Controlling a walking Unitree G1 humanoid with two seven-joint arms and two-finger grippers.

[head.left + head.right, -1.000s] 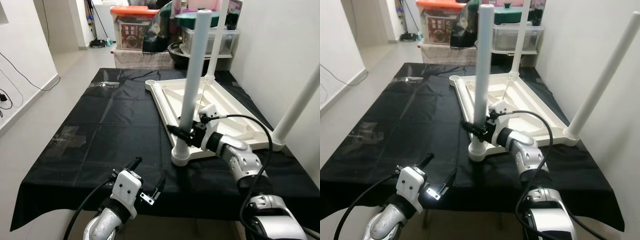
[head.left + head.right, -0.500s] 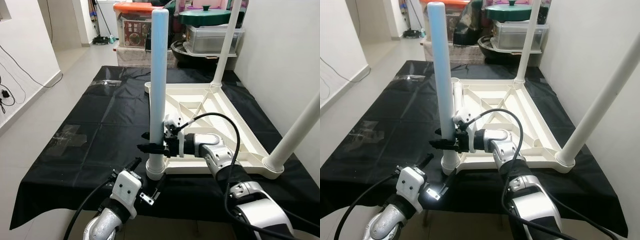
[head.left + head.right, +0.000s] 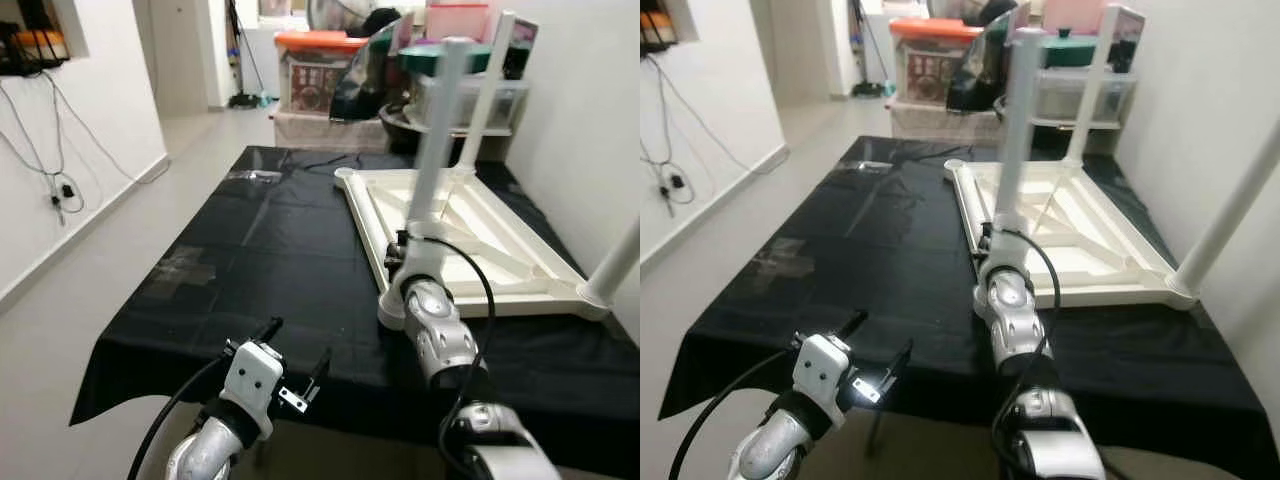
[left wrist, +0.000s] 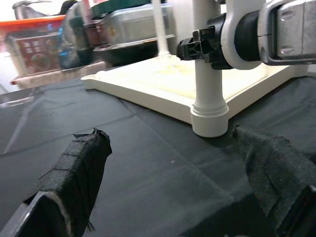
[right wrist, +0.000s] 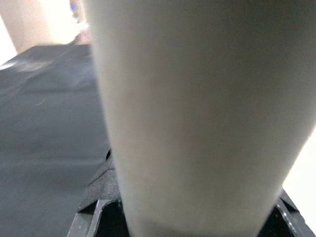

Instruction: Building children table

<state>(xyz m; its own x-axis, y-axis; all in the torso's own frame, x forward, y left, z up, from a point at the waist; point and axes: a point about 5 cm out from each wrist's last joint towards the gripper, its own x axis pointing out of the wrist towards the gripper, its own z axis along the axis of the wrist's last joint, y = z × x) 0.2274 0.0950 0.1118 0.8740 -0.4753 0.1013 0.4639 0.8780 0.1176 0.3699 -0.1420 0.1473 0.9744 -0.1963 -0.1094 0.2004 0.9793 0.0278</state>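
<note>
A white children's table top (image 3: 480, 250) lies upside down on a black-covered table (image 3: 250, 260). Its near-left leg (image 3: 437, 130) stands upright in its corner socket (image 4: 209, 116). My right gripper (image 3: 405, 245) is shut on that leg just above the socket. In the right wrist view the leg (image 5: 197, 113) sits close up between the black fingers (image 5: 98, 197). Two more legs stand at the far corner (image 3: 492, 80) and the near-right corner (image 3: 615, 265). My left gripper (image 3: 296, 345) hovers open at the table's front edge, short of the socket, holding nothing.
The far-left corner socket (image 3: 345, 173) of the table top holds no leg. Storage boxes and a lidded pot (image 3: 330, 60) are stacked behind the table. A wall runs close on the right. Tiled floor (image 3: 120, 230) and hanging cables (image 3: 55, 170) are on the left.
The camera has swung, so the whole scene sits differently. My right gripper stays shut on the leg near its base, the arm now reaching straight ahead. The left gripper keeps its pose.
</note>
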